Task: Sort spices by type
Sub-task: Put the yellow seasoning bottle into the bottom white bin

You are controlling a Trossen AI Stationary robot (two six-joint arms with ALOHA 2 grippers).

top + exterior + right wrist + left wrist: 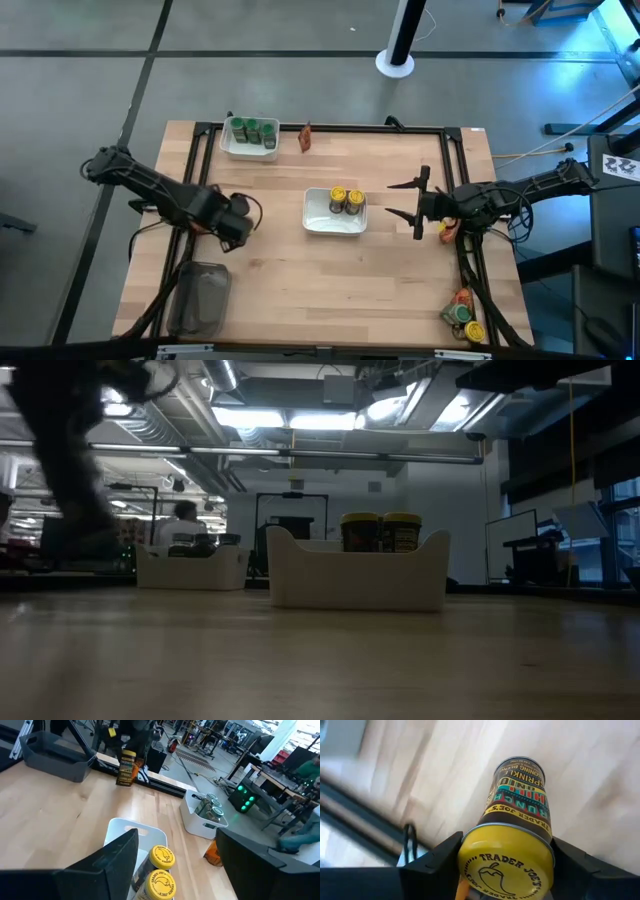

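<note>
Spices sit in several spots, and a few are hard to read: from above, the jar in the left gripper [238,222] is almost wholly hidden under the dark wrist, and only the left wrist view shows it plainly, a yellow-lidded jar [512,840] pinched between the two fingers [432,865], lid toward the camera, its lower edge cut off by the frame. The right wrist view catches the same jar [126,768] far off, held above the wood near the grey tub [52,756]. The right gripper [412,205] hangs with its fingers spread and nothing between them, just beside the middle white tray [333,224]; the two yellow-lidded jars in that tray [346,200] stand directly ahead of its fingertips, partly covered by one finger in its wrist view. Farther beyond this claw, a second white tray [248,148] holds green-lidded jars [251,129], with a red-orange packet [306,137] just beside it. Behind the right claw, at the table's near corner, a small heap of spices [464,315] lies partly masked by the arm's frame, so its count cannot be told. In the low view the left arm is only a dark blur.
</note>
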